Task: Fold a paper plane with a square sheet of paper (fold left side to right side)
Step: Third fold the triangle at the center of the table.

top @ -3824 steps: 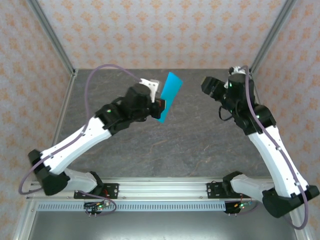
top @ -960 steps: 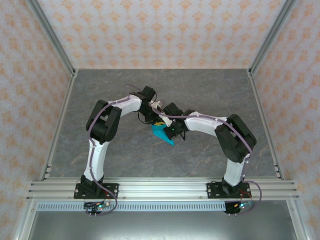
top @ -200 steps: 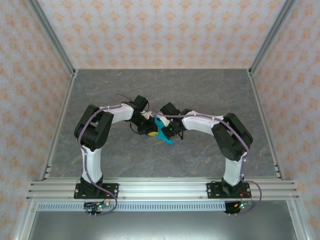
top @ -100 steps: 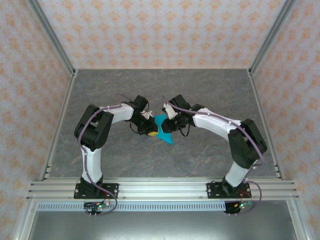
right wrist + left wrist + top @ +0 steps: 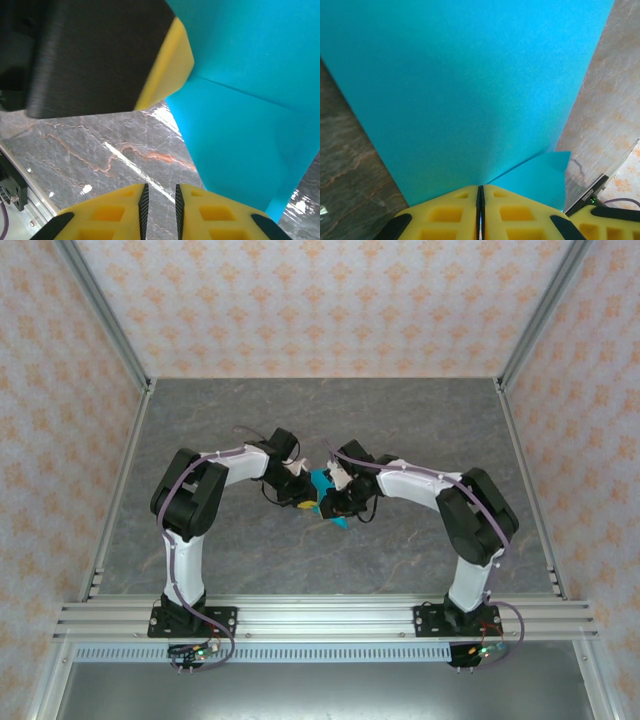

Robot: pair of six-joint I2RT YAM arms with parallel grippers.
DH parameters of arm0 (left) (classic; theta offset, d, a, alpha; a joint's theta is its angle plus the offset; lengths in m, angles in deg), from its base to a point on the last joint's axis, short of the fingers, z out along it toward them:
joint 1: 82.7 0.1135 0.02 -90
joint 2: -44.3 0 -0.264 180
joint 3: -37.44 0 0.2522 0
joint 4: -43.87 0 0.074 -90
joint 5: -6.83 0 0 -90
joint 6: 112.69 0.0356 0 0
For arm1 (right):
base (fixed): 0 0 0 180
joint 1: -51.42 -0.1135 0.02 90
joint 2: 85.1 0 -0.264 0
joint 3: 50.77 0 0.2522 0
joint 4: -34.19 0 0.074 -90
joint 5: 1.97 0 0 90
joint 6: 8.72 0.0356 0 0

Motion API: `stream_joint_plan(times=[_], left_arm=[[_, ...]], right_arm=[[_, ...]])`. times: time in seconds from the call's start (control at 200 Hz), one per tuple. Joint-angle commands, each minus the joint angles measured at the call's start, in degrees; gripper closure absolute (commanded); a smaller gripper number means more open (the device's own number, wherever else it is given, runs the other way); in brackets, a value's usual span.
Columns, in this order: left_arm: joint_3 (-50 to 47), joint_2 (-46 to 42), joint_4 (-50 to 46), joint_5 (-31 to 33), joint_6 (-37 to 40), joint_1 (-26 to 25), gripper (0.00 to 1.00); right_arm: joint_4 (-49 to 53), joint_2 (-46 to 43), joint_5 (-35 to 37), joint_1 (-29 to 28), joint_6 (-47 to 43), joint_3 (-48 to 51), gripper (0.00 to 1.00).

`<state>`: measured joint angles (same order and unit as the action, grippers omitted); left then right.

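The cyan sheet of paper (image 5: 322,483) hangs folded between the two grippers over the middle of the table, its pointed tip (image 5: 339,521) toward the near side. My left gripper (image 5: 303,498) is shut on its edge. In the left wrist view the sheet (image 5: 470,90) fans out from the closed jaws (image 5: 480,189), with a crease and a smaller flap (image 5: 540,175) on the right. My right gripper (image 5: 160,187) stands slightly open with bare table in the gap. The paper (image 5: 250,100) lies just beside and over its right finger (image 5: 215,210).
The grey marbled table (image 5: 420,430) has free room on all sides of the grippers. Metal frame posts (image 5: 110,330) and patterned walls enclose it. The two wrists are close together, and the left gripper's yellow finger (image 5: 170,65) looms near the right wrist camera.
The right gripper's jaws parted off the paper, swung back and to the right, then returned beside the sheet. The left gripper let go, came down close to the table and closed again.
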<state>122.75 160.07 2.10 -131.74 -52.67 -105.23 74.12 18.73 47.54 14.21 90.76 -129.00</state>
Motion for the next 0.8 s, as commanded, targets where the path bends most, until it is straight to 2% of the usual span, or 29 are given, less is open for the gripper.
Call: stream_joint_plan(times=[0.0,0.796], left_arm=[[1.4,1.2,-1.4,1.9,0.2,-0.5,0.90],[4.4,3.0,-2.6,1.7,0.8,-0.7,0.90]], right_arm=[[0.9,0.6,1.3,-0.2,1.3,-0.2,0.75],[2.8,1.2,4.9,0.6,3.3,0.2,0.76]])
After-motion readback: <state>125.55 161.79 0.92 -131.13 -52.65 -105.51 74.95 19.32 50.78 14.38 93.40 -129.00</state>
